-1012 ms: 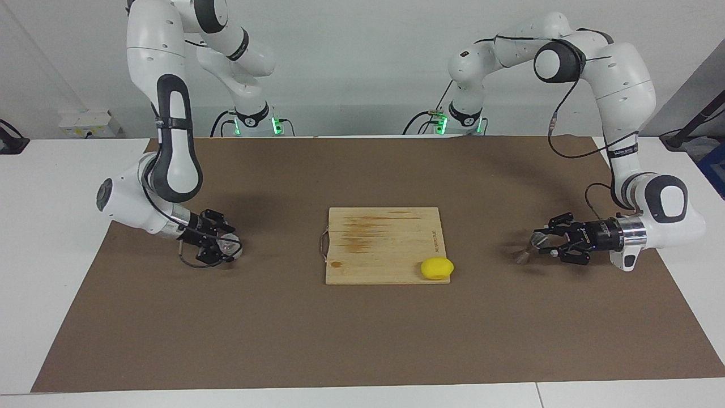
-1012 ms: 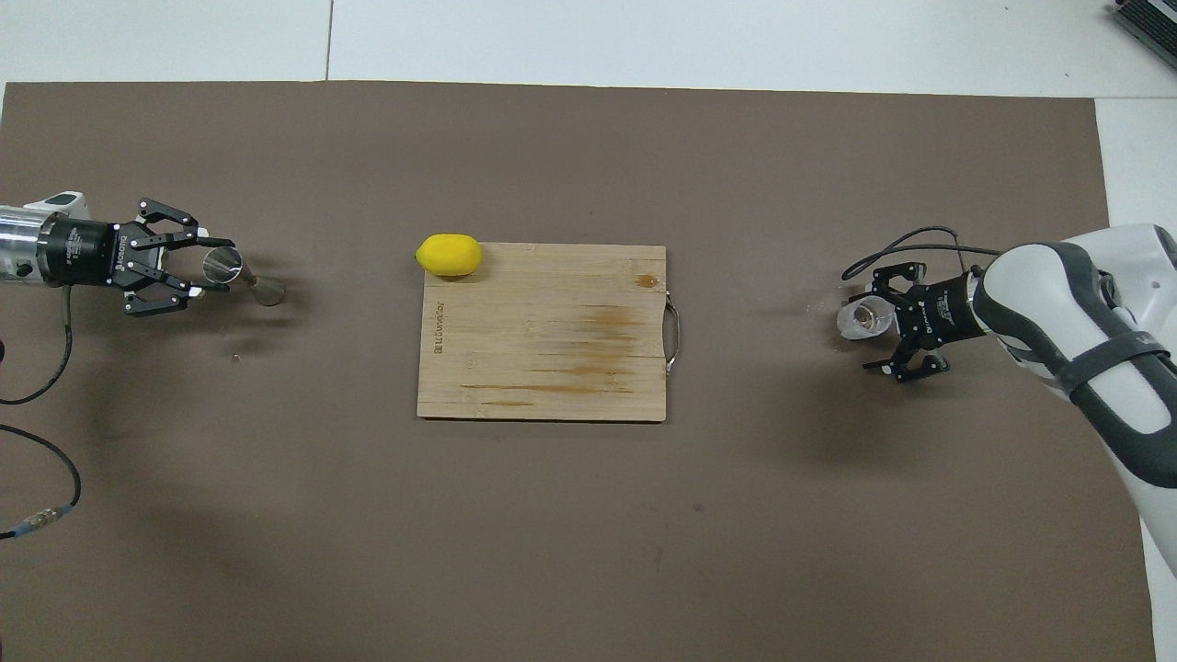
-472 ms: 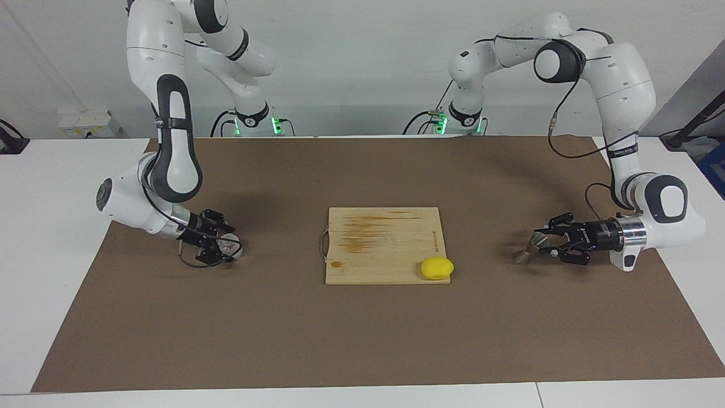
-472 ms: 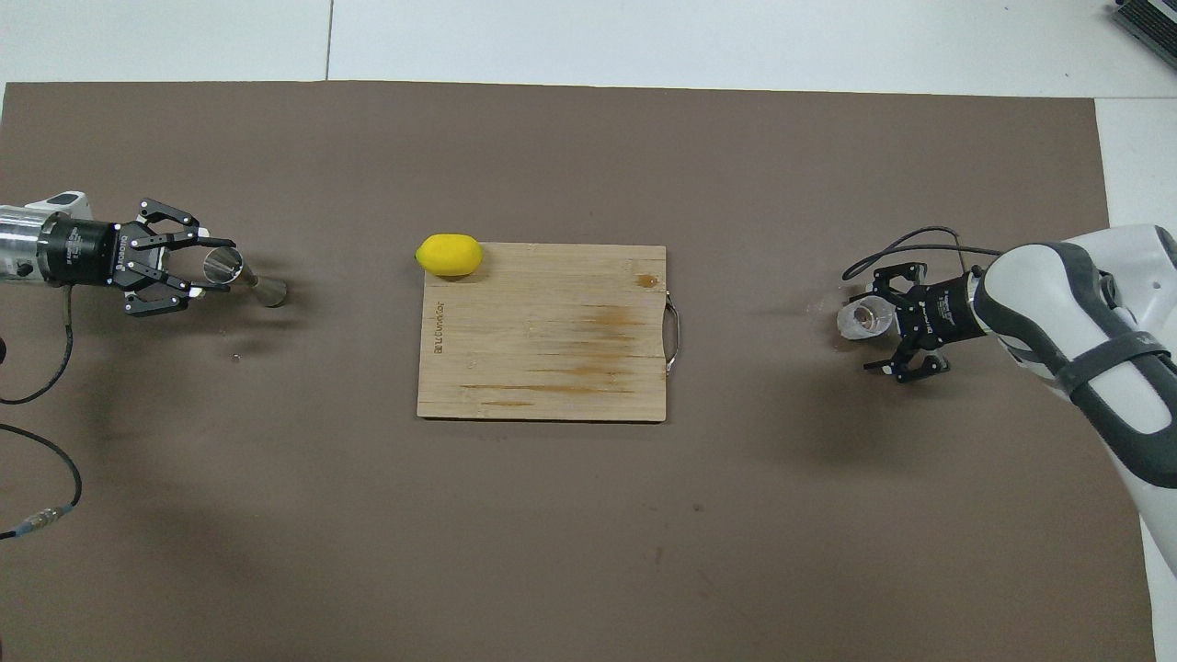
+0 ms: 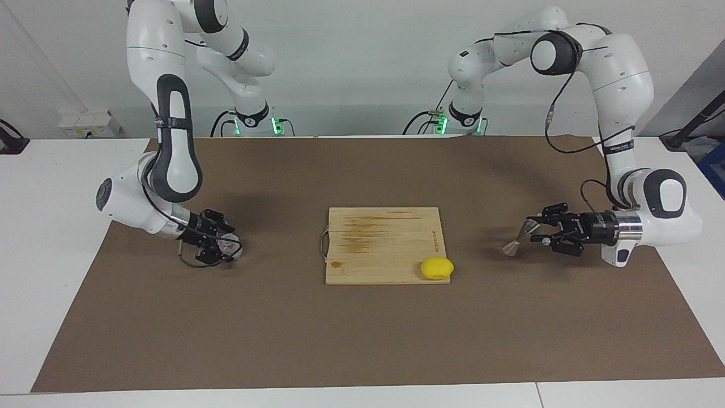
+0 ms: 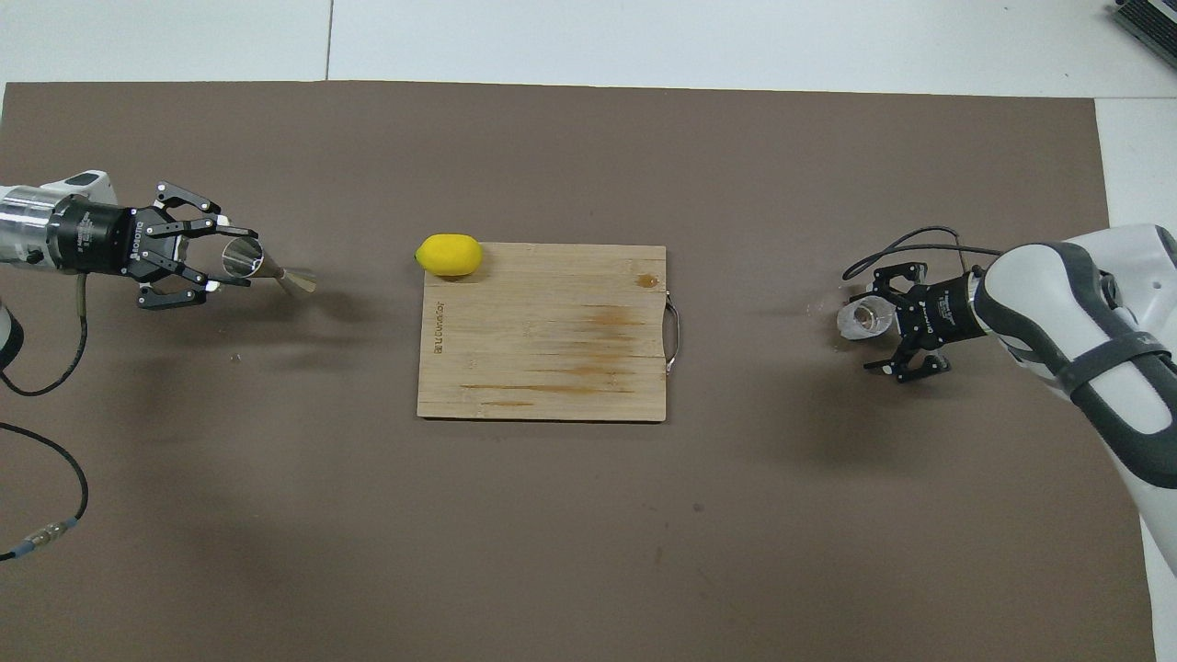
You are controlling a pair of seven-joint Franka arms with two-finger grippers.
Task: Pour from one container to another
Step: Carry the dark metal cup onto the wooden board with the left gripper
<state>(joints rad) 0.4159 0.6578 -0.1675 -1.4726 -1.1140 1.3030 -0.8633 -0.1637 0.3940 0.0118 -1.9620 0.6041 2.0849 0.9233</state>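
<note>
One change: left gripper (image 5: 537,232), clamped on jigger (image 5: 518,239), lifted toward board's (image 5: 383,245) 3 o'clock; right gripper (image 5: 222,247) open around glass cup (image 5: 229,245). Pour pending.

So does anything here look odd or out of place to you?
A few things. The jigger in the left gripper is tilted well off upright, above the mat. The lemon sits on a corner of the cutting board, overhanging its edge. The right gripper is around the glass cup. No spill shows.
</note>
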